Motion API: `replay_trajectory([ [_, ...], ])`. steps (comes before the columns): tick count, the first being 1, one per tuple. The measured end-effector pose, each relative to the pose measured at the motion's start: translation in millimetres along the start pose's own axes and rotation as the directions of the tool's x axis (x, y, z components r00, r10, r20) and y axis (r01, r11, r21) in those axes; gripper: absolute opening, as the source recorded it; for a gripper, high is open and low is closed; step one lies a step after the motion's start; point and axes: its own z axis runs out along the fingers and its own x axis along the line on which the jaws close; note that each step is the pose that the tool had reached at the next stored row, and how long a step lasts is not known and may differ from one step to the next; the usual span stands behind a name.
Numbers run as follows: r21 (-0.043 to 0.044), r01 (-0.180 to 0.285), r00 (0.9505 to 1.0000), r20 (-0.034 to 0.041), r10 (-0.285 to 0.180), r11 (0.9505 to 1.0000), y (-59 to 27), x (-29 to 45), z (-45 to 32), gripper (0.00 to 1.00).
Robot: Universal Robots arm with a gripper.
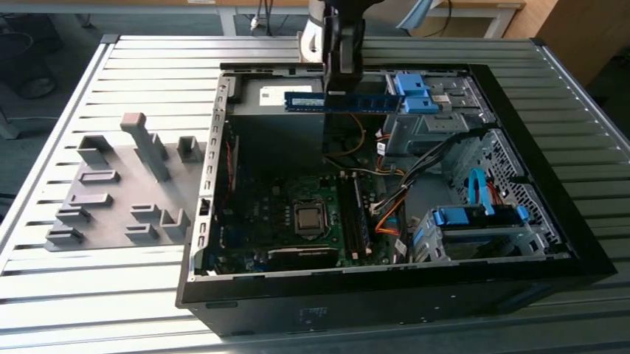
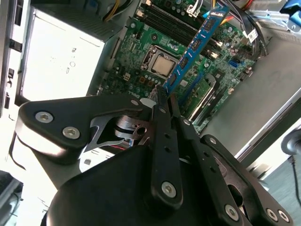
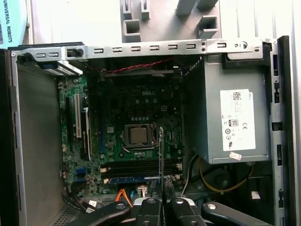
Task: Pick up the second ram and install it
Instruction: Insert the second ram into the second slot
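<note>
You had the second ram (image 1: 341, 101) pinched between the fingers (image 2: 162, 100), which were closed tight on the middle of the stick, so both its ends stuck out past the fingertips. It hung in the air above the open computer case (image 1: 580, 243), over the case's far end near the power supply (image 3: 233, 117), not seated in any slot.

The stick was long, thin and flat, blue with a row of black chips; in the second wrist view (image 2: 196, 47) it ran from the fingertips toward 1 o'clock across the green motherboard (image 2: 141, 61).

In the exterior view you saw its broad face standing upright, with the gripper (image 1: 341, 74) coming down on it from 12 o'clock. The first wrist view caught it edge-on (image 3: 161, 160), a thin dark line over the processor socket (image 3: 138, 136) and the memory slots (image 3: 141, 167). The exterior view gave you the grey holder tray (image 1: 118, 192) on the slatted desk (image 1: 99, 295), at 9 o'clock from the case.
</note>
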Motion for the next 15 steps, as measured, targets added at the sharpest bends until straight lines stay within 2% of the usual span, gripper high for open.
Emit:
replay_trajectory([
  [10,0.0016,-0.072,0.9974,-0.0002,0.072,0.9974,0.0,0.0,0.0,0.14],
  [15,0.0025,-0.114,0.9935,-0.0002,0.114,0.9935,0.0,0.0,0.1,0.14],
])
